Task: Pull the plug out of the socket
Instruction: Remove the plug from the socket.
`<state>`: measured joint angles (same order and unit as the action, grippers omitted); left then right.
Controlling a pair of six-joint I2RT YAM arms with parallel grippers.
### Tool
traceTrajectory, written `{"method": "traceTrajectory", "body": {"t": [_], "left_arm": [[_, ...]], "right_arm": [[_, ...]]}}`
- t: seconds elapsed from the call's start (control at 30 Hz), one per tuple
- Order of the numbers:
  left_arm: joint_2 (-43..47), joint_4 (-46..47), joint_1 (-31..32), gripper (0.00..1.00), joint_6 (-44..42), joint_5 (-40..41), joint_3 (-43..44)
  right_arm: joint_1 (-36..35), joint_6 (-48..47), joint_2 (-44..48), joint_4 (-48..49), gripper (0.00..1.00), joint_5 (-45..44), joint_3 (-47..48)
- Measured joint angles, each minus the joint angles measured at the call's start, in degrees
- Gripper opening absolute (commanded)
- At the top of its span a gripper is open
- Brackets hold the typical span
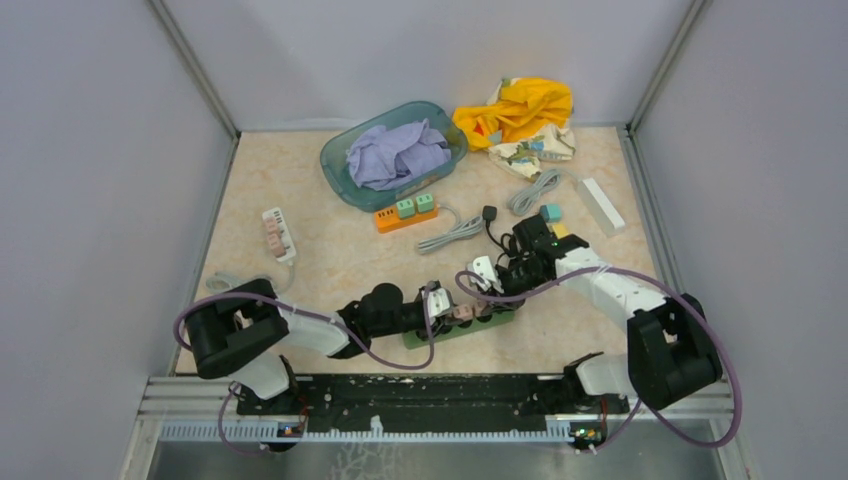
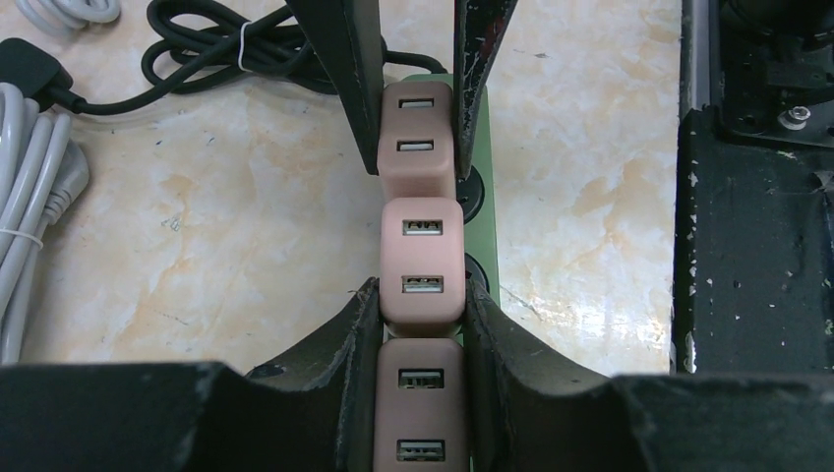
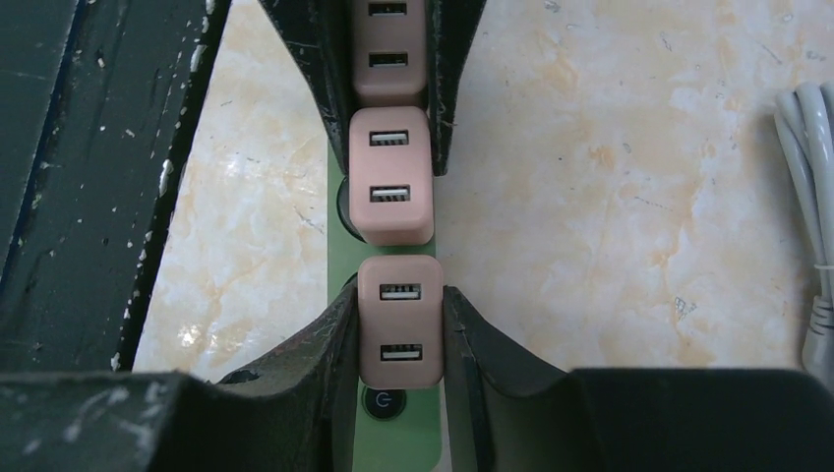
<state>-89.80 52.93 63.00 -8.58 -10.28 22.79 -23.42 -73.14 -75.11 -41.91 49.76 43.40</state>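
Observation:
A green power strip [image 1: 455,330] lies on the table with three pink USB plugs in a row on it. My left gripper [image 1: 440,300] is shut around the end plug [image 2: 421,408], and its fingertips also reach the lower end of the middle plug [image 2: 421,246]. My right gripper [image 1: 490,288] is shut on the plug at the other end [image 3: 398,320], next to the strip's power button [image 3: 379,401]. All three plugs sit on the strip. In the left wrist view my left gripper [image 2: 421,300] faces the right fingers [image 2: 344,59] on the far plug [image 2: 418,138]. The right gripper [image 3: 398,295] grips its plug's sides.
A teal basin [image 1: 340,170] with a purple cloth stands at the back. An orange power strip [image 1: 405,212], a white one [image 1: 277,232] at the left, another white one [image 1: 603,205], coiled grey cables [image 1: 450,232] and a yellow cloth [image 1: 520,110] lie around. A black cable [image 2: 207,59] lies beyond the strip.

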Motion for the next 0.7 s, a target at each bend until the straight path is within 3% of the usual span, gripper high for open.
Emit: {"method": "traceTrajectory", "body": {"t": [0.3, 0.7], "left_arm": [[0.0, 0.22, -0.13, 0.01, 0.42, -0.5, 0.0], [0.0, -0.24, -0.46, 0.0, 1.31, -0.9, 0.0]], "right_arm": [[0.02, -8.96, -0.15, -4.57, 0.0, 2.16, 0.2], [-2.34, -0.2, -0.15, -0.48, 0.0, -0.48, 0.2]]}}
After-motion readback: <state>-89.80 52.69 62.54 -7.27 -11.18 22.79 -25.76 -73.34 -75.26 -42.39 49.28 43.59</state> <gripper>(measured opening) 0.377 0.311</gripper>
